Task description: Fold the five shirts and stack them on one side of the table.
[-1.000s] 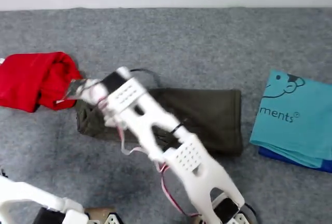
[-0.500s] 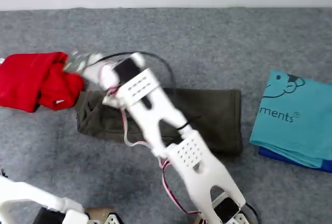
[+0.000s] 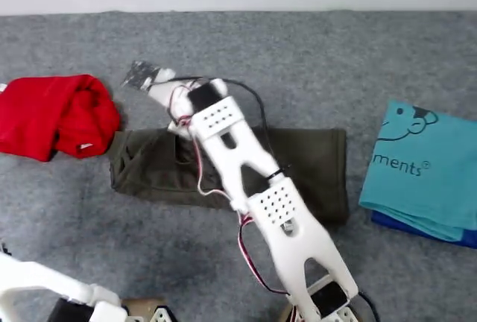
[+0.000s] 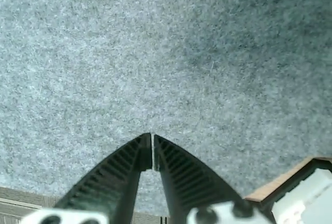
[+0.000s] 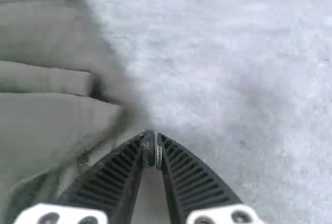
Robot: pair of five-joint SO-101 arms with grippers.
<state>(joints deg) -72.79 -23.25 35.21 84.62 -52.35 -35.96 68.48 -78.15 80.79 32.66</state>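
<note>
At the near edge of the grey felt worktop (image 3: pixel 313 46), the left arm (image 3: pixel 45 283) lies low at the corner. Its left claw (image 4: pixel 152 149) is clenched, ribbed tips pressed together with nothing between them, over bare felt beside a wooden edge (image 4: pixel 277 183).

The right arm (image 3: pixel 276 225) rises from the near edge and stretches diagonally across the worktop. It passes above the olive shirt (image 3: pixel 313 165), which lies flat in the middle as a long folded rectangle, a little rumpled at the end nearest the red shirt (image 3: pixel 48 117). The red shirt sits bunched in a loose heap at one side, just beside that rumpled end. At the opposite side, well apart from it, the teal shirt (image 3: pixel 421 169) lies folded on top of a blue shirt (image 3: pixel 417 230), only a strip of blue showing beneath.

Farthest out, the right claw (image 3: pixel 138 74) hangs at the olive shirt's far edge, part-way along it. It is clenched too, tips closed on nothing, with olive cloth alongside it.
</note>
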